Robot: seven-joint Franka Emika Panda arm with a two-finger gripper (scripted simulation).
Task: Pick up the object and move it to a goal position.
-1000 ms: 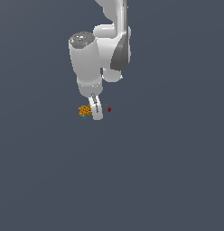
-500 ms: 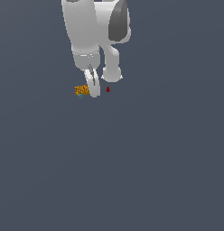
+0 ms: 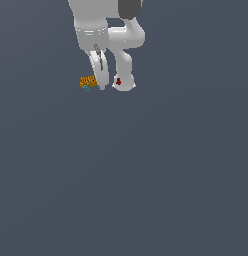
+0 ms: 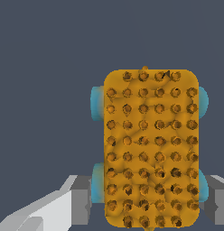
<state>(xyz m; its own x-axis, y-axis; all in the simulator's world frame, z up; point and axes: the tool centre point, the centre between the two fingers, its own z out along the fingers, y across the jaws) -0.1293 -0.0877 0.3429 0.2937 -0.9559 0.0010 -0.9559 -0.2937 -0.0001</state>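
The object (image 3: pixel 87 82) is a small orange studded block with teal bits at its edges, sitting to the exterior view's left of a tiny dark red dot that is part of it. My gripper (image 3: pixel 99 85) points down at the block's near end. In the wrist view the block (image 4: pixel 150 149) fills the gap between my fingers (image 4: pixel 80 198), and the pads rest against its teal sides. I cannot tell whether the block is off the ground.
The arm's white links (image 3: pixel 127 60) hang behind the gripper, and one of them ends right behind the red dot. Everything else in view is plain dark grey ground (image 3: pixel 146 190).
The arm, block and red dot have all shifted upward in the exterior view and the arm looks larger. The block stays at the gripper and at the same distance from the dot.
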